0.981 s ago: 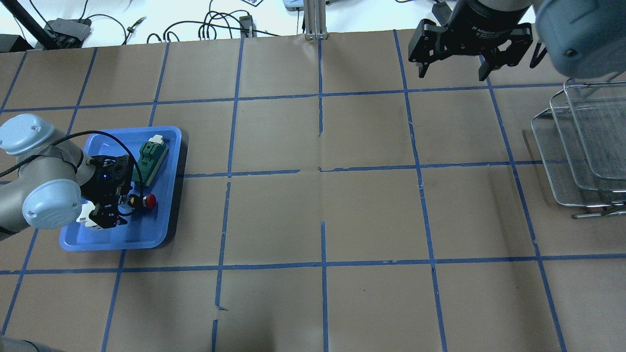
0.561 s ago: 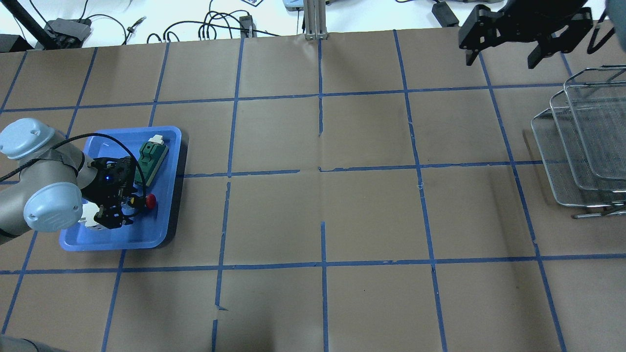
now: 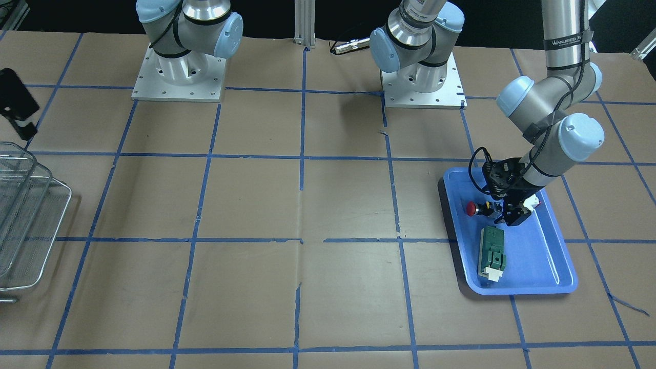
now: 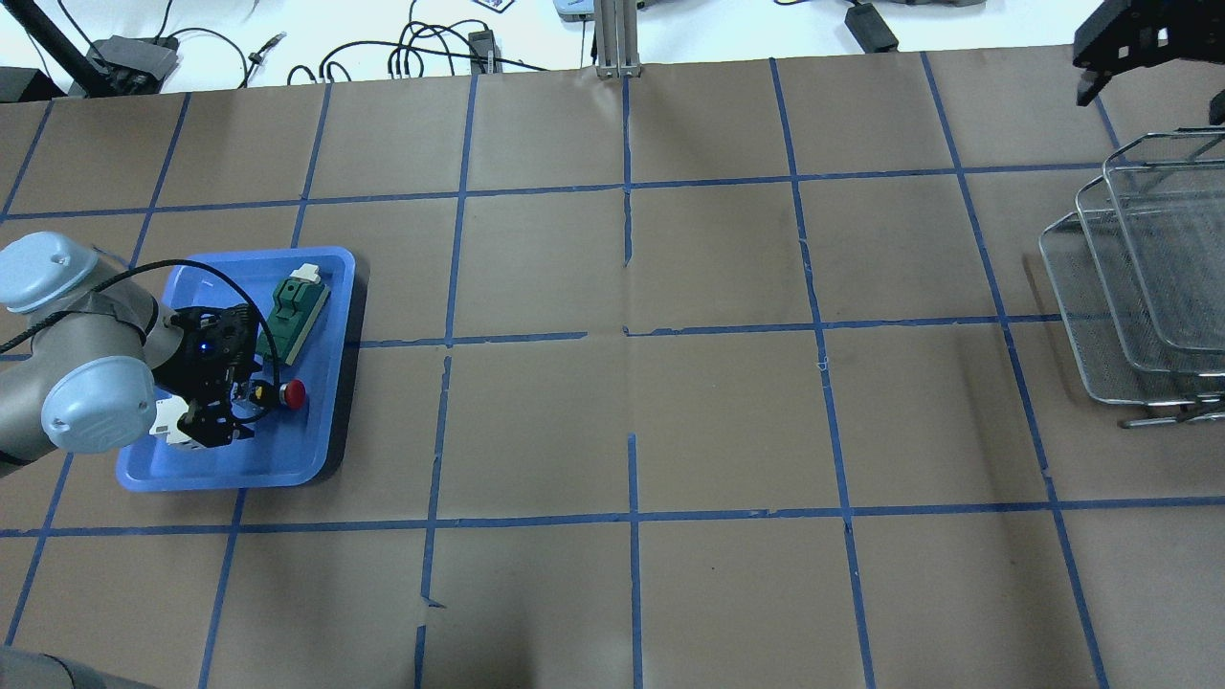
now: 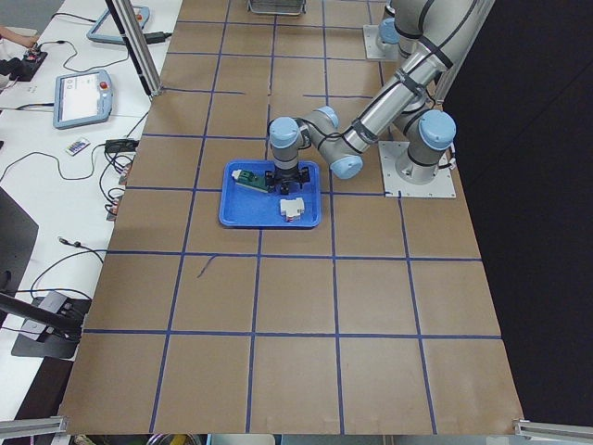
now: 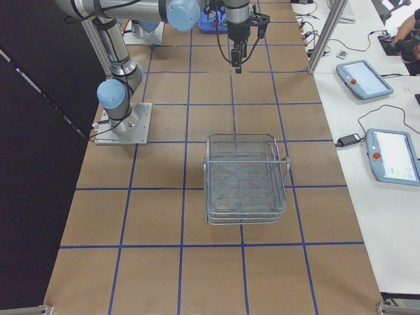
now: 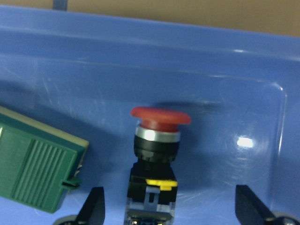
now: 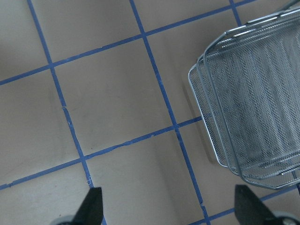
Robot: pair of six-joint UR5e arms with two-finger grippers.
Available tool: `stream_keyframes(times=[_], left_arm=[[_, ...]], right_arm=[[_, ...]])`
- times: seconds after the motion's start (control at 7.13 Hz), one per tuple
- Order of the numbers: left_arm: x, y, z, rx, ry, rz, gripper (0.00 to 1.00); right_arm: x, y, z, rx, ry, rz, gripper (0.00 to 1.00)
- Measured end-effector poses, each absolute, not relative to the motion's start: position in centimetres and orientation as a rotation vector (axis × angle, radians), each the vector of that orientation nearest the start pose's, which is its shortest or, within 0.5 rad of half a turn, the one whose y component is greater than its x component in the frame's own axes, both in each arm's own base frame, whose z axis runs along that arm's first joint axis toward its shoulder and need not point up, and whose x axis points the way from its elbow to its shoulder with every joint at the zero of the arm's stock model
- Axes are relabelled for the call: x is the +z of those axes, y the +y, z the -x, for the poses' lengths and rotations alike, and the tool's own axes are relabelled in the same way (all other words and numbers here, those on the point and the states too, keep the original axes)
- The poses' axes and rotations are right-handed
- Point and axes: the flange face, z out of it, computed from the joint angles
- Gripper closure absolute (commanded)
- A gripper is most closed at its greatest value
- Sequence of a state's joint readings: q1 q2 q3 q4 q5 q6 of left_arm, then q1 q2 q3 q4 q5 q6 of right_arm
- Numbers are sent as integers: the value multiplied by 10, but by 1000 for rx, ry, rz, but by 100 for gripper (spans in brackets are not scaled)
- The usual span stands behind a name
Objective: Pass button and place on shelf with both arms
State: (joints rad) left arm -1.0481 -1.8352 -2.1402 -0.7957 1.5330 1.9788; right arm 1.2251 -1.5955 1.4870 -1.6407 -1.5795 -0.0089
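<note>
Left gripper [image 7: 171, 211] spread wide astride button [image 7: 157, 140] in tray [image 7: 225, 61]; right gripper [image 8: 168, 208] also spread. Risk we see — round body rolls aside as fingers [image 7: 96, 206] close — grip slips.

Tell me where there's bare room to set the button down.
The table is bare across its middle, between the blue tray and the shelf. Crowded: inside the tray, with the button, green module, white block and left pincer.
</note>
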Motion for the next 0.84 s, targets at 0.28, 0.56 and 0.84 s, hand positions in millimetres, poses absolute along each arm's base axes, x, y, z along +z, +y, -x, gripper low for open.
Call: stream_keyframes(times=[0.28, 0.56, 0.84], left_arm=[[175, -475, -117, -34, 2360, -2161, 100], [181, -475, -118, -55, 2345, -2157, 100], [216, -482, -114, -123, 2366, -2092, 100]], right_arm=[[543, -509, 79, -254, 3000, -598, 0], [528, -509, 115, -219, 2794, -598, 0], [513, -508, 137, -181, 2607, -572, 0]])
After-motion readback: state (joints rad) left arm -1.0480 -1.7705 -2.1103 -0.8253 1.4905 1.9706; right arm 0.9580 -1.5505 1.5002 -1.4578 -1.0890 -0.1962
